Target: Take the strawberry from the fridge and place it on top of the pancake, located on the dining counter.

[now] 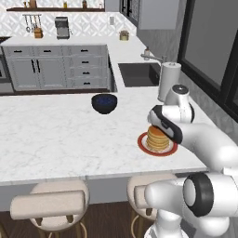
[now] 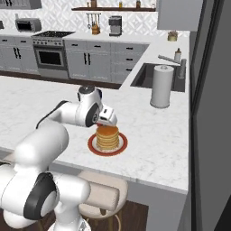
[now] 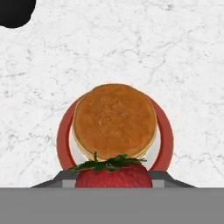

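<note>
The strawberry, bright red with green leaves, sits between my gripper's dark fingertips, which are shut on it. Directly below it is the pancake, a tan-brown stack on a white plate with a red rim. In the left base view the pancake stands on the dining counter, with my hand just above its near edge. From the right base camera my gripper hovers just over the pancake. The fridge is out of view.
A dark blue-black bowl sits on the counter to the left and beyond the plate. A white paper towel roll stands by the sink. Beige stools line the counter's near edge.
</note>
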You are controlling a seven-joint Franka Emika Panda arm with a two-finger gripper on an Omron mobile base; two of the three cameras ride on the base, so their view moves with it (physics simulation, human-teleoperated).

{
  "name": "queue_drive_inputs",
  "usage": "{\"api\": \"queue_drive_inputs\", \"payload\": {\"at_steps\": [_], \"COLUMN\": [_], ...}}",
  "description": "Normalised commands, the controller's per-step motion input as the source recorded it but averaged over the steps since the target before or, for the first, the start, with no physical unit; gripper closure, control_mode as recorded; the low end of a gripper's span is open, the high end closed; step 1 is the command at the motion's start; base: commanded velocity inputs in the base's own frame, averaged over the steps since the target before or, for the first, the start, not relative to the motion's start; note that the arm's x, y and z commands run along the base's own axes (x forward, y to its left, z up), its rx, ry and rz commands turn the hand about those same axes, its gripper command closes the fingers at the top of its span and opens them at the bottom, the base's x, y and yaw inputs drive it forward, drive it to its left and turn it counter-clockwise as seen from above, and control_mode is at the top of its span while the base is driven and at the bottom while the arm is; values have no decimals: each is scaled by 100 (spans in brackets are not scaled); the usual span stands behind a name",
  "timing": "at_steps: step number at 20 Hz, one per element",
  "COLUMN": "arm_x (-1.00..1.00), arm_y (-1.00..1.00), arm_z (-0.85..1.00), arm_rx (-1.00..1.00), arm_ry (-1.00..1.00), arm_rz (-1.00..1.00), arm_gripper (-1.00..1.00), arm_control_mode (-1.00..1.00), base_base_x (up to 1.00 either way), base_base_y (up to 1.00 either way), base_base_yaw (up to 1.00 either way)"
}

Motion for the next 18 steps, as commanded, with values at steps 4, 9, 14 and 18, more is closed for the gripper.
{"api": "queue_drive_inputs", "payload": {"at_steps": [4,9,14,18], "arm_x": [48,6,0,0], "arm_y": [-2,-1,0,0], "arm_z": [-28,-18,-30,-29], "arm_rx": [0,0,0,0], "arm_ry": [0,0,0,0], "arm_rz": [0,0,0,0], "arm_gripper": [100,100,100,100], "arm_control_mode": [-100,-100,-100,-100], "base_base_x": [0,0,0,0], "base_base_y": [0,0,0,0], "base_base_yaw": [0,0,0,0]}}
